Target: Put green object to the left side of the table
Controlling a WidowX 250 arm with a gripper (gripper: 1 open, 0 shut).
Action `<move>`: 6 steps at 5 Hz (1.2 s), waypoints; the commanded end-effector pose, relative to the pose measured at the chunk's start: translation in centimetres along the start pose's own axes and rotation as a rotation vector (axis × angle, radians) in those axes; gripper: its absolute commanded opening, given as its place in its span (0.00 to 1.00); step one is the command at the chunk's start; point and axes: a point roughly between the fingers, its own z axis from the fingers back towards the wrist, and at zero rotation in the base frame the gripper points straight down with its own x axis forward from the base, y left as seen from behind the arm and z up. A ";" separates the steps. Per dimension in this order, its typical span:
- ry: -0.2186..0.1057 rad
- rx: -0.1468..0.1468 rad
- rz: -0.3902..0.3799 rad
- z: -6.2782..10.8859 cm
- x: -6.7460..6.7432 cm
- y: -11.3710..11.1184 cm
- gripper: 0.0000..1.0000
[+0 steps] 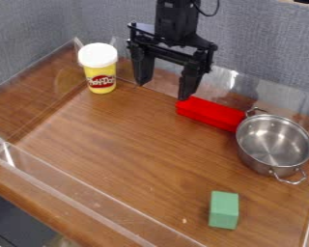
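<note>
Spanning under grey backdrop [67, 19]: wood-grain table [105, 145], clear walls [42, 72].

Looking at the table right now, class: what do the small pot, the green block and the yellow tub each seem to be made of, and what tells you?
Pot: polished metal, probably steel; its bowl shines and mirrors light.
Green block: matte, no glare; perhaps foam, painted wood or plastic, the look leaves it open.
Yellow tub: smooth plastic, likely, with a white lid and printed label.
</note>
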 end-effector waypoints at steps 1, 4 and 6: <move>0.011 -0.005 -0.002 -1.0 -0.6 -1.0 1.00; -0.064 -0.048 0.050 -4.0 -3.6 -7.9 1.00; -0.090 -0.061 0.079 -7.0 -4.2 -11.2 1.00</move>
